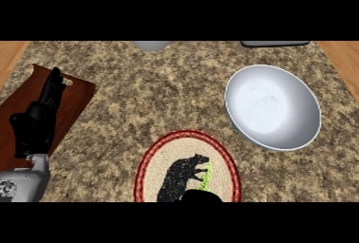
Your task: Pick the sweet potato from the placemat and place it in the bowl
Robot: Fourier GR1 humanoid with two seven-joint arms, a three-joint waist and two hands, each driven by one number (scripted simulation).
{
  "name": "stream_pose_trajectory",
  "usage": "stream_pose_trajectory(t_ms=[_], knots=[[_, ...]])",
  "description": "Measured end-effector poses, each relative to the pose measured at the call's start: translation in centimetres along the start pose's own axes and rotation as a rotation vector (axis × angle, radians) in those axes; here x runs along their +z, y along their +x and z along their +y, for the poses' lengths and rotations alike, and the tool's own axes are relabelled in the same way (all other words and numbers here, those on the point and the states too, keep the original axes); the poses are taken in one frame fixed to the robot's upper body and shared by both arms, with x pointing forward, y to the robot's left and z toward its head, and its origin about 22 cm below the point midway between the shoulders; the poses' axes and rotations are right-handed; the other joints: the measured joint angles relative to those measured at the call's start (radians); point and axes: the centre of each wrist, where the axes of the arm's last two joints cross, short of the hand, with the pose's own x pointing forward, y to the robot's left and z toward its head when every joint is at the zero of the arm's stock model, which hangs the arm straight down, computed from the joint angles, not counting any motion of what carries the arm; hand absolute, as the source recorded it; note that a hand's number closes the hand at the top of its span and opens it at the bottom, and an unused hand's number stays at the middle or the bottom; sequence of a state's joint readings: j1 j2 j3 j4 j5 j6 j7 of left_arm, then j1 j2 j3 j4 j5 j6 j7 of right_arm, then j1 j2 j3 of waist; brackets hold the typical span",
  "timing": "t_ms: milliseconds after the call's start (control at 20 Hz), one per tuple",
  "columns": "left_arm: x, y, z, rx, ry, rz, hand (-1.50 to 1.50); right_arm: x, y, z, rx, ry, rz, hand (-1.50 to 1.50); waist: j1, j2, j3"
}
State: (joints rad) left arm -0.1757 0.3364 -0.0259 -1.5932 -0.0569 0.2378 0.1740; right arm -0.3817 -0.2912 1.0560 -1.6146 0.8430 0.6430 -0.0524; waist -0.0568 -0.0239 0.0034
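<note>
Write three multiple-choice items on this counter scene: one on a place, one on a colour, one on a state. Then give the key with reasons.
1. Where is the bowl relative to the placemat?
A. Above and to its right
B. Directly to its left
C. On top of it

2. What colour is the placemat's border?
A. Blue
B. Red
C. Yellow

3. What is the state of the bowl?
A. Full of water
B. Turned upside down
C. Upright with nothing in it

Key:
1. A, because the bowl lies on the counter up and to the right of the placemat, apart from it.
2. B, because a red band runs round the oval placemat.
3. C, because the bowl's pale inside faces up and is bare.
</note>
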Motion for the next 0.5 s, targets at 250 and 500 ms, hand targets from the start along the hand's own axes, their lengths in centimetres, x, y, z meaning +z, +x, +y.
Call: stream_pose_trajectory(t_ms=[250,500], knots=[[0.1,-0.1,0.7,-0.002,0.027,0.008,0.00,3.9,5.1,4.9,-0.070,-0.147,-0.092,1.50,-0.029,-0.001,-0.001],[0.3,-0.2,0.9,-0.009,0.032,0.012,0.00,8.1,8.1,7.4,-0.206,-0.293,-0.088,1.50,-0.034,0.004,-0.002]])
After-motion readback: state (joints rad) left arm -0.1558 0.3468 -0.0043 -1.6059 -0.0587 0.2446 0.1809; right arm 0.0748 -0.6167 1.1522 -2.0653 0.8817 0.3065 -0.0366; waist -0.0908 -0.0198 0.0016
